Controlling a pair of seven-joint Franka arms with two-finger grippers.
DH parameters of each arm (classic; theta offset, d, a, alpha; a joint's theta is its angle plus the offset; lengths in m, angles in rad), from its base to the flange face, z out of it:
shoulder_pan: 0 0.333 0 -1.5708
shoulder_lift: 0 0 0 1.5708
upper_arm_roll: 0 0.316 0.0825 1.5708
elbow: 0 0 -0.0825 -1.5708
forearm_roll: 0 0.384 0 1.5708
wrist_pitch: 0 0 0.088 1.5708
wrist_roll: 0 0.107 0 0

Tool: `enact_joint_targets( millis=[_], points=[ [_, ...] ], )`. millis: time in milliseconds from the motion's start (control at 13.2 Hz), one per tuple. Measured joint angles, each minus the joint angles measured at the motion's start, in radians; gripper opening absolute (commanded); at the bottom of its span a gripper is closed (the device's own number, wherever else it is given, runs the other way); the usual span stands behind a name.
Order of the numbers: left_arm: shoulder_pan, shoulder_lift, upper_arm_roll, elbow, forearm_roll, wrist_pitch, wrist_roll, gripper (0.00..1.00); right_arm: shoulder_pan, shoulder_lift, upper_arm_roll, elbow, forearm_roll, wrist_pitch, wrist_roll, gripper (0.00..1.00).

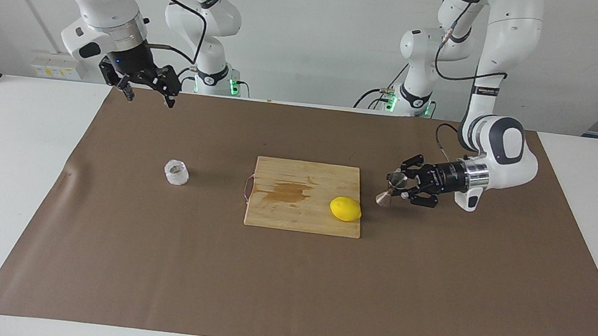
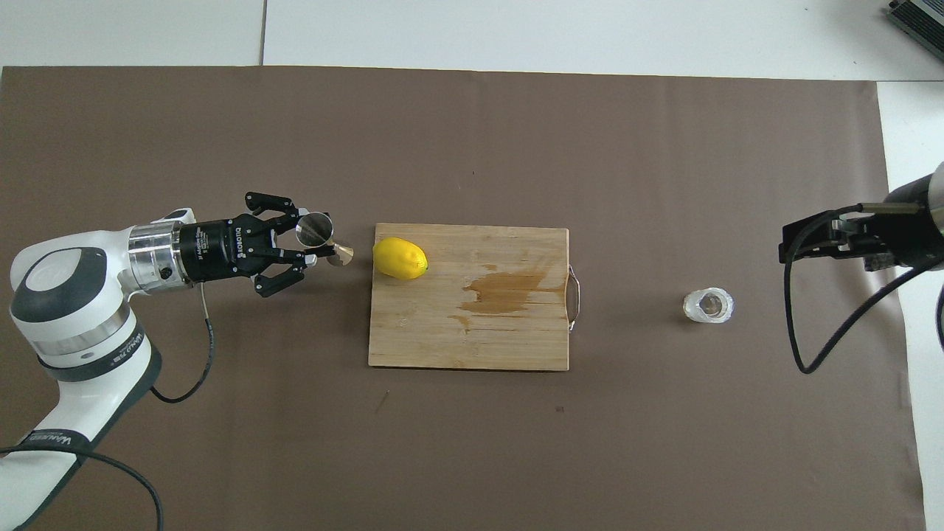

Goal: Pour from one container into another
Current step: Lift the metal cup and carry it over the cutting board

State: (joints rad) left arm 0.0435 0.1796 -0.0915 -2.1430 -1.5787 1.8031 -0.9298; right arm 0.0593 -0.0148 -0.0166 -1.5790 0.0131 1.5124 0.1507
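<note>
The jigger [image 1: 389, 190] is held clamped in the left gripper [image 1: 399, 187] just beside the board [image 1: 294, 219]; the cup [image 1: 176, 172] stands untouched, the wide-open right gripper [image 1: 148, 93] waiting. Pouring is not yet begun.

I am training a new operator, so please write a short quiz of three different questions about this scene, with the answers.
1. True or false: the left gripper is shut on the steel jigger.
2. Which thing lies on the cutting board? A) the clear cup B) the lemon C) the jigger
3. Fill in: the clear cup stands on the brown mat toward the ____ arm's end of the table.

Key:
1. True; it holds the jigger tilted, just off the board's edge near the lemon.
2. B.
3. Right; the right gripper waits open, up in the air over the mat's edge, away from the cup.
</note>
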Motion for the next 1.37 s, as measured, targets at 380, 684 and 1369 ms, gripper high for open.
enact_joint_targets(
  millis=[380,684,1369],
  points=[
    [-0.121,-0.045,0.001,-0.06,-0.155,0.111,-0.004,0.0,0.0,0.0,0.0,0.0,0.0,0.0,0.0,1.0],
    [-0.249,-0.053,0.001,-0.065,-0.299,0.223,-0.002,0.0,0.0,0.0,0.0,0.0,0.0,0.0,0.0,1.0],
    [-0.484,-0.022,0.001,-0.112,-0.714,0.404,0.245,0.0,0.0,0.0,0.0,0.0,0.0,0.0,0.0,1.0]
  ],
)
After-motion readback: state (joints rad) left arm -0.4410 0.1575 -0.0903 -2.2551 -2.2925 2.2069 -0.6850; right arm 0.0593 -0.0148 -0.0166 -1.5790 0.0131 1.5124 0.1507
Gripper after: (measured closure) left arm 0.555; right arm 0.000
